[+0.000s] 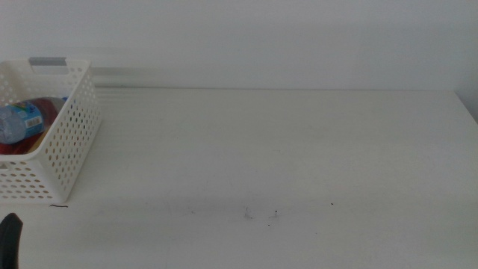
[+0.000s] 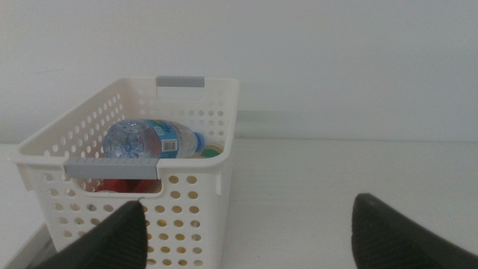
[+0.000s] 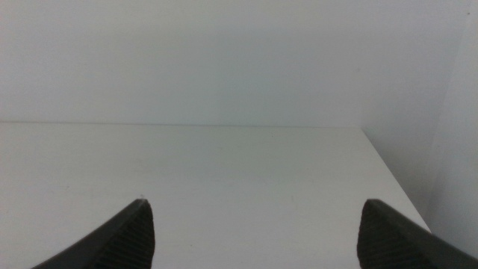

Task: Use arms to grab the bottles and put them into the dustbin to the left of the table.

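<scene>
At lower left of the middle view, left gripper [image 1: 9,232] parked well above table height, only a dark sliver showing; in its wrist view, jaws spread wide with nothing between them [image 2: 246,235], the dustbin [image 2: 190,188] ahead and to the left. Right gripper [image 3: 254,235] likewise wide and empty, out of the middle view, looking across bare table [image 3: 224,172] toward its far right corner. Dustbin at the table's left edge, white perforated walls, grey handle strip on near and far rims. Inside: clear water bottle [image 2: 149,142] lying on its side on top, long axis running roughly across the bin's width; red can [image 2: 112,184] glimpsed beneath through the handle slot; a trace of yellow and green [image 2: 208,153] beside the water bottle, probably the tea bottle, mostly hidden. No bottle visible on the tabletop in any view. Judged state: all three items apparently binned, task at or near completion. Nearer arm to the bin: left, with the bin ahead and to the left of its jaws; no further grasp evidently required.
</scene>
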`<state>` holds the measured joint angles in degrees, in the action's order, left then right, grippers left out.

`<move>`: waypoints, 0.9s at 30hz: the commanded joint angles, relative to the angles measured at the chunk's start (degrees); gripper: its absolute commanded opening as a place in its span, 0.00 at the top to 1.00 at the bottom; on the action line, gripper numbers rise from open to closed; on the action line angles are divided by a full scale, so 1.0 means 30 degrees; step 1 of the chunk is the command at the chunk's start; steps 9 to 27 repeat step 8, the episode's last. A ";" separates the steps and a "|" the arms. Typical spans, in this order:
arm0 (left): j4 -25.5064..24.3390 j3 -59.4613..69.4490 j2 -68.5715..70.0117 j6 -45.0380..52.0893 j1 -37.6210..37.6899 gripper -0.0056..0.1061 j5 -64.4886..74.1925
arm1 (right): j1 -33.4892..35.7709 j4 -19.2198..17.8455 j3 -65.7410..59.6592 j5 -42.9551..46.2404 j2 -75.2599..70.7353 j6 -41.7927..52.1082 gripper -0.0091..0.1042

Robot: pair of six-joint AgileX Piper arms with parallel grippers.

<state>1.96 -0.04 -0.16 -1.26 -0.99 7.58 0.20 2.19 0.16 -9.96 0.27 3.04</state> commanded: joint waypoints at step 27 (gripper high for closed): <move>-0.0528 0.0015 0.0054 -0.0154 0.0153 0.11 -0.0164 | -0.0106 -0.0182 -0.0052 0.0245 -0.0090 0.0128 0.11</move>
